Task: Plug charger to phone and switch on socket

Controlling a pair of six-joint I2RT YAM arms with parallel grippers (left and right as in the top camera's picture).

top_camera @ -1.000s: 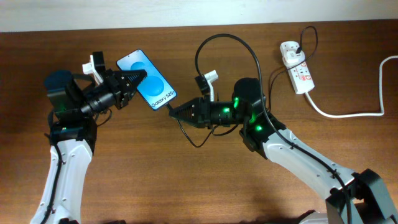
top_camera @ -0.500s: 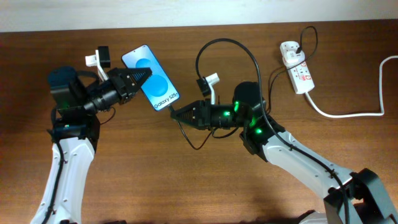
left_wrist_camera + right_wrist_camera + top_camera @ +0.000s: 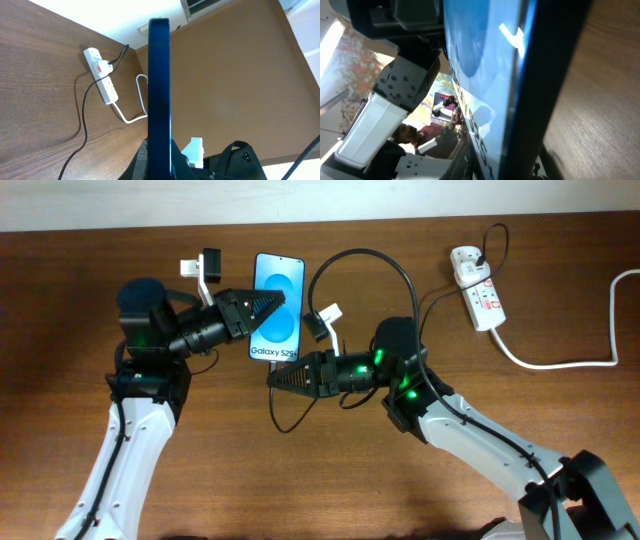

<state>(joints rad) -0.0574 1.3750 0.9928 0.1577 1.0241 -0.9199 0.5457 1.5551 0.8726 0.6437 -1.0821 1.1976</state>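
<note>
The phone [image 3: 280,290], blue screen with black "Galaxy" lettering, is held off the table with my left gripper [image 3: 270,305] shut on it from the left. Edge-on, the phone [image 3: 159,85] fills the centre of the left wrist view, clamped between dark fingers [image 3: 180,162]. My right gripper [image 3: 272,378] is shut on the plug end of the charger [image 3: 360,254], just below the phone's bottom edge; the plug tip itself is hidden. The phone [image 3: 485,75] crowds the right wrist view. The black cable loops back to the white socket [image 3: 478,286] at the far right.
A thick white cord [image 3: 560,362] runs from the socket off the right edge. The charger's slack loops on the brown table [image 3: 300,480] below my right gripper. From the left wrist, the socket [image 3: 102,75] and its cord [image 3: 131,116] lie beyond the phone.
My left arm has carried the phone to the right and turned it from tilted to nearly upright. My right gripper has shifted a little towards me, ending under the phone's bottom edge.
</note>
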